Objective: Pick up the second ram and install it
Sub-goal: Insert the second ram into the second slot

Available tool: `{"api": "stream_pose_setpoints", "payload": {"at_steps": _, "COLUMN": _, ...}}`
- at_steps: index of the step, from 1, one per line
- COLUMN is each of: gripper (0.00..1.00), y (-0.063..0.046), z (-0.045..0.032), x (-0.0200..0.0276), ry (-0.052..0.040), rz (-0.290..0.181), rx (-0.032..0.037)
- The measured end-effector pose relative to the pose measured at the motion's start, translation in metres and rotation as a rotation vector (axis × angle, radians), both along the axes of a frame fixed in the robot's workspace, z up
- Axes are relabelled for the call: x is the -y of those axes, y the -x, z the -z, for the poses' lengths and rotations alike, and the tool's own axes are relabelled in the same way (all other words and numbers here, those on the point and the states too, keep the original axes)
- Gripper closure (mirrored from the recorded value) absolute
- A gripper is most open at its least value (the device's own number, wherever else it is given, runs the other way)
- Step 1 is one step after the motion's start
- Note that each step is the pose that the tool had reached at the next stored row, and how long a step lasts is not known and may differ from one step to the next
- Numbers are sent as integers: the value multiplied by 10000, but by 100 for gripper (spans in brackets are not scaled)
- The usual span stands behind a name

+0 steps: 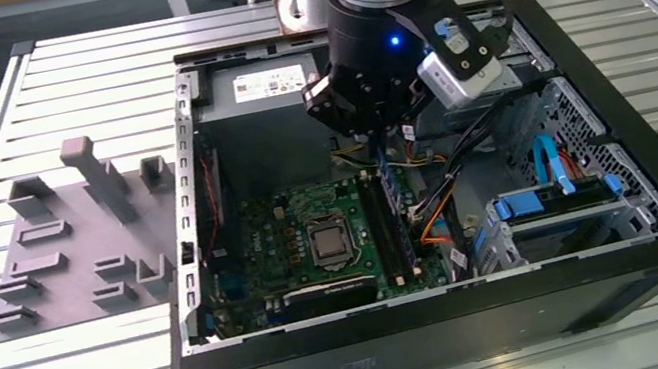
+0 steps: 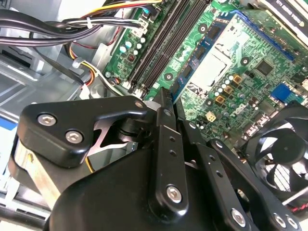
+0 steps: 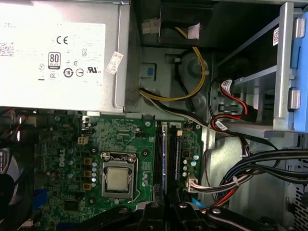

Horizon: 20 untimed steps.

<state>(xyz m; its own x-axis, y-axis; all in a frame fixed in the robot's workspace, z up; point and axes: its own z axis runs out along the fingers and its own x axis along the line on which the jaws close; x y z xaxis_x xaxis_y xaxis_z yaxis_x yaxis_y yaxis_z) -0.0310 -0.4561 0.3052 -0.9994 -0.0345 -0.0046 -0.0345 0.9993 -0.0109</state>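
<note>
My gripper [image 1: 375, 136] hangs inside the open computer case [image 1: 330, 347], above the black memory slots [image 1: 380, 226] at the motherboard's edge. Its black fingers [image 2: 166, 115] are closed together on a thin blue-green board seen edge-on, the second ram [image 3: 166, 159]. In the first wrist view the ram runs lengthwise between two long slots [image 3: 158, 159], out from the gripper [image 3: 166, 208]. In the second wrist view a long strip of the ram [image 2: 179, 83] pokes past the gripper [image 2: 166, 98], with the slots [image 2: 159, 43] beside it. In the exterior view the ram [image 1: 394, 188] stands just below the fingers.
A grey power supply [image 3: 57, 53] sits at the case's far end. The processor socket [image 3: 118, 179] lies beside the slots. Bundled cables [image 3: 250, 168] run close along the slots' other side. A drive bay with blue clips [image 1: 549, 201] and a fan [image 2: 284, 144] are nearby. A grey fixture [image 1: 68, 241] lies outside the case.
</note>
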Motion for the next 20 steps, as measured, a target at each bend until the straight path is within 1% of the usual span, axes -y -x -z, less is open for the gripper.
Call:
{"api": "stream_pose_setpoints", "payload": {"at_steps": 6, "gripper": 86, "y": -17, "z": 107, "x": 7, "ry": 0, "rz": 77, "rx": 0}}
{"api": "stream_pose_setpoints", "payload": {"at_steps": 12, "gripper": 86, "y": -17, "z": 216, "x": 19, "ry": 1, "rz": 320, "rx": 0}}
{"api": "stream_pose_setpoints", "payload": {"at_steps": 17, "gripper": 86, "y": -17, "z": 300, "x": 29, "ry": 3, "rz": 329, "rx": 0}}
{"api": "stream_pose_setpoints", "payload": {"at_steps": 20, "gripper": 86, "y": -18, "z": 340, "x": 46, "ry": 6, "rz": 348, "rx": 0}}
